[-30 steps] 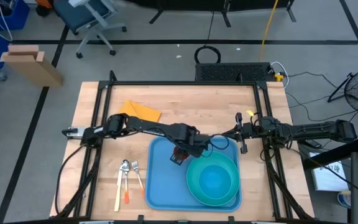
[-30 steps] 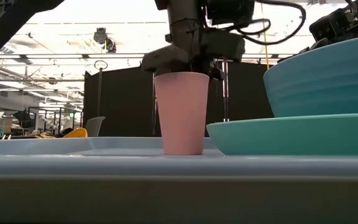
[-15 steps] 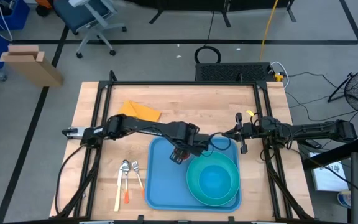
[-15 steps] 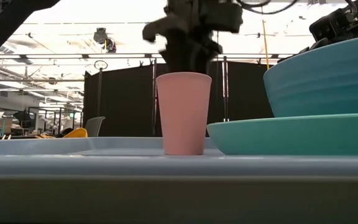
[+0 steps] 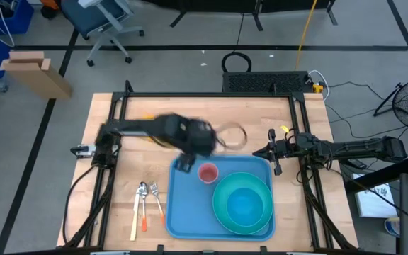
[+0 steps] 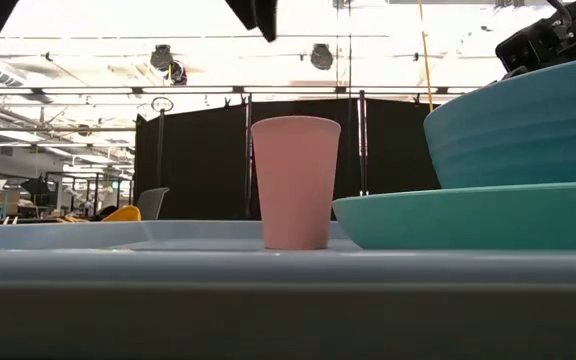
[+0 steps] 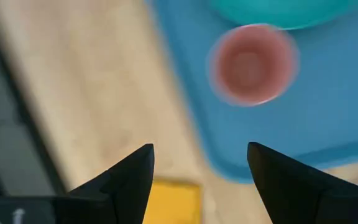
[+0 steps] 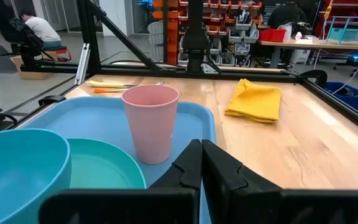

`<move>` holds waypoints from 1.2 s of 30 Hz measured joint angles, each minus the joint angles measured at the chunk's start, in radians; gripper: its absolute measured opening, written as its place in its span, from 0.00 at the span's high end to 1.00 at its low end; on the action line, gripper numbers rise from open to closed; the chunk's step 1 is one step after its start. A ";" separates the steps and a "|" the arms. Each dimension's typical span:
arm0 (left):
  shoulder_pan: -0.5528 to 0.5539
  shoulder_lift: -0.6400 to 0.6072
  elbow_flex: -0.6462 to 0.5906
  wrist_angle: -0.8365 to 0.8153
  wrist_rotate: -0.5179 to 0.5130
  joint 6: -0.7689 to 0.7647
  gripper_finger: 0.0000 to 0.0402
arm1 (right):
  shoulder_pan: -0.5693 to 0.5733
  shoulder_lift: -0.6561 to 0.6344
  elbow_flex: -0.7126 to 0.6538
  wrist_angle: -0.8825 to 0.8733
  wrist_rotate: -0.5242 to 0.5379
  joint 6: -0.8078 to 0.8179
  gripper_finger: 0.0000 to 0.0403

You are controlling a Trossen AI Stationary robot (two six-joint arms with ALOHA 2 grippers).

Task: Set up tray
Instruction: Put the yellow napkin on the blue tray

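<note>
**Pink cup stands alone on the tray**

The left gripper [image 7: 199, 163] hangs above the tray's far-left corner, fingers spread wide and holding nothing. The pink cup [image 5: 208, 173] stands upright just past its fingertips, on the light-blue tray [image 5: 188, 212], beside the teal plate [image 5: 261, 221] carrying the teal bowl [image 5: 245, 202]. The right gripper [image 8: 201, 163] waits at the tray's right edge, fingers pressed together, pointing at the cup.

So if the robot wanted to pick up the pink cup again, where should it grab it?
Probably around the upper wall, just under the rim, coming down from above. The pink cup stands upright on the tray with its mouth open, and it widens toward the top, so fingers there shouldn't slip off. The bowl sits close on one side, so straddle it from the free sides.
</note>
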 joint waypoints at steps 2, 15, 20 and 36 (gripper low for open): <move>0.040 -0.079 -0.047 0.034 -0.037 -0.038 0.36 | 0.000 0.000 0.000 0.000 0.000 0.000 1.00; 0.375 -0.483 -0.981 0.519 -0.162 -0.133 0.44 | 0.000 0.000 0.000 0.001 0.001 0.011 1.00; 0.425 -0.486 -1.173 0.582 -0.079 -0.090 0.54 | 0.000 0.000 0.000 0.010 0.003 0.009 1.00; 0.254 -0.475 -1.322 0.777 -0.071 0.065 0.45 | 0.000 0.001 0.000 0.016 0.005 0.003 1.00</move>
